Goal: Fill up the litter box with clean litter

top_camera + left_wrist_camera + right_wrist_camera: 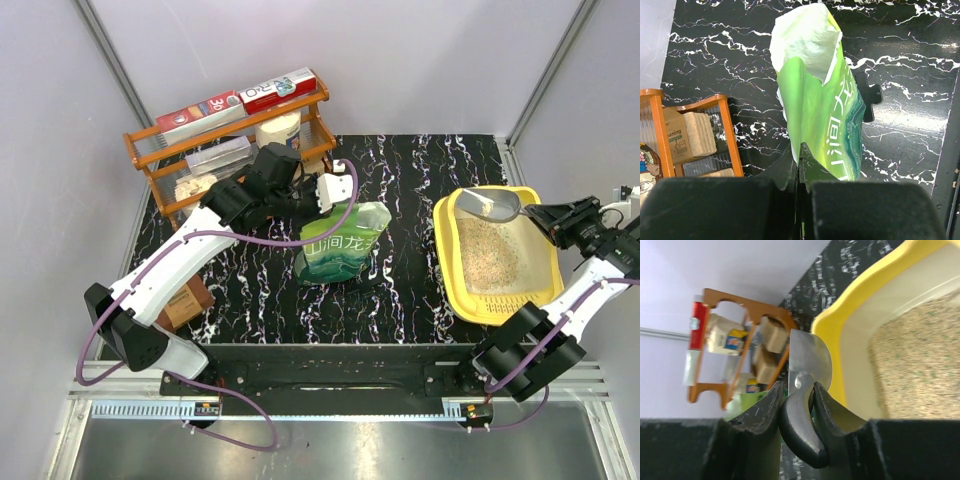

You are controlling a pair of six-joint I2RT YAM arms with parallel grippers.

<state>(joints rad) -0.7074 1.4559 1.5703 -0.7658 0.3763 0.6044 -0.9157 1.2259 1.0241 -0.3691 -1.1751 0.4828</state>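
The yellow litter box [447,262] sits at the table's right, with pale beige litter [498,253] spread over its floor; it also shows in the right wrist view [832,335]. My right gripper [548,217] is shut on the black handle of a metal scoop [490,204], whose bowl hangs over the box's far end with a little litter in it. The green litter pouch [340,246] stands open-topped at the table's middle. My left gripper [800,160] is shut on the pouch's upper edge [815,120].
An orange wire rack [225,140] with boxes and sponges stands at the back left. A brown box [182,304] lies by the left arm's base. A black clip [869,100] lies on the marble table [400,300] beside the pouch.
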